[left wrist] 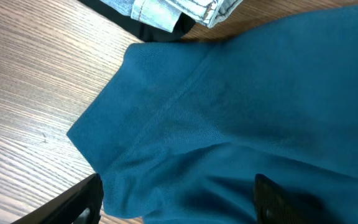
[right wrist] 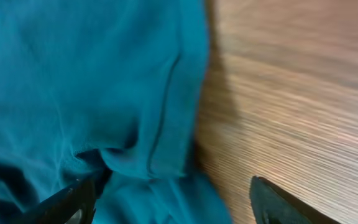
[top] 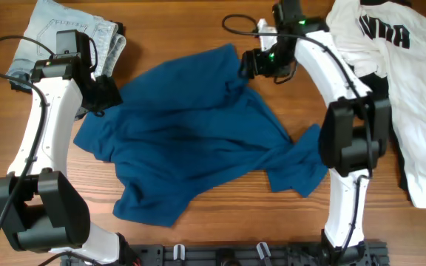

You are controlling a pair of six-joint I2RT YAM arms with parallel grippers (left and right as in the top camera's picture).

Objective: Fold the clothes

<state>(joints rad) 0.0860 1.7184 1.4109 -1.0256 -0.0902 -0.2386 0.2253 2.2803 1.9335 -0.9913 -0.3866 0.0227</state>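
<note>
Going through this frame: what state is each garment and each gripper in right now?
Dark-blue shirt: unfolded, crumpled, spread mid-table.
White shirt: unfolded, lying at the right side.
Black piece: mostly hidden under the white shirt.
Denim piece: folded compactly at the far left.
Left gripper: open, over the dark-blue shirt.
Right gripper: open, at the dark-blue shirt's edge.

L hand (left wrist: 178, 186), R hand (right wrist: 173, 186): both open
</note>
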